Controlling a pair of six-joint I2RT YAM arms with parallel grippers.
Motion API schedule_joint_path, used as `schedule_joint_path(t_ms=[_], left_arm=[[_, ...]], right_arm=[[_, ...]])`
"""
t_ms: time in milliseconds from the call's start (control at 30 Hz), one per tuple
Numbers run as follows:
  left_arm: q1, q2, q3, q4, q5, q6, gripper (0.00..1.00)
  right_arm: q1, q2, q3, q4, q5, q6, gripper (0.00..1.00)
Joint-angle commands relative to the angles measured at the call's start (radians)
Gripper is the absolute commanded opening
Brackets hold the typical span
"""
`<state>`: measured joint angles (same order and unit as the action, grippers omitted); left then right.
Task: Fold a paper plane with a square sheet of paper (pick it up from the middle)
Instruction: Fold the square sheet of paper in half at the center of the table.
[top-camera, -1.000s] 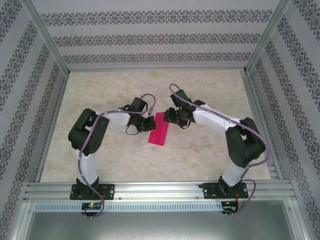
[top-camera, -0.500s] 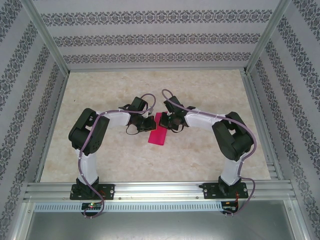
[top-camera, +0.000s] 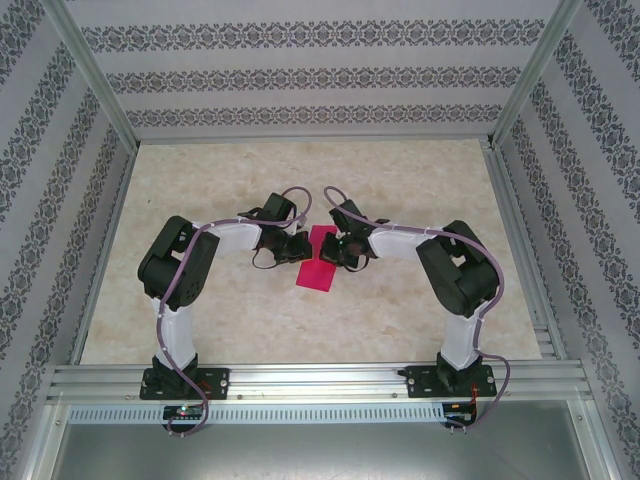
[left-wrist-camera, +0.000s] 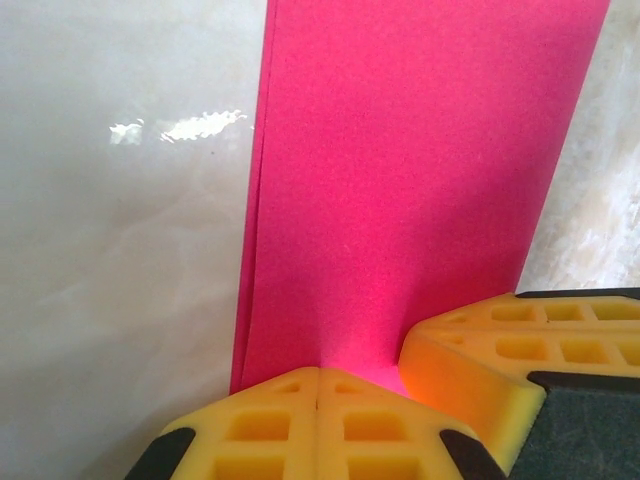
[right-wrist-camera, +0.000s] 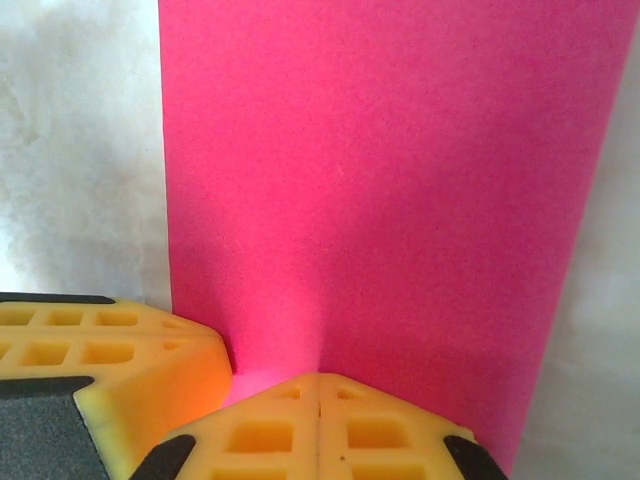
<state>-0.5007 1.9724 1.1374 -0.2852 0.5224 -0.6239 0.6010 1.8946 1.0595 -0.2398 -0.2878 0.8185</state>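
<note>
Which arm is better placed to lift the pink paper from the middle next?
Right, probably: the right fingers are shut on the pink paper nearer the middle, while the left fingers pinch close to one side edge.
</note>
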Motion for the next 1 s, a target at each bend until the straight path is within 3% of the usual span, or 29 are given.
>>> schedule_joint_path(t_ms=[0, 300, 567, 967], left_arm=[[-0.01, 0.108, -0.064, -0.181, -0.196, -0.018, 0.0], [-0.009, 0.114, -0.071, -0.178, -0.206, -0.02, 0.0], [-0.009, 0.117, -0.055, -0.191, -0.202, -0.009, 0.0], [-0.011, 0.126, -0.049, -0.198, -0.2, -0.003, 0.0]], right_arm=[[-0.031, 0.001, -0.065, -0.054, 0.026, -0.043, 0.06], [-0.114, -0.085, -0.207, -0.017, 0.011, -0.105, 0.06], [-0.108, -0.242, -0.154, 0.059, -0.025, -0.084, 0.06], [-0.049, -0.007, -0.009, 0.144, -0.093, -0.064, 0.01]])
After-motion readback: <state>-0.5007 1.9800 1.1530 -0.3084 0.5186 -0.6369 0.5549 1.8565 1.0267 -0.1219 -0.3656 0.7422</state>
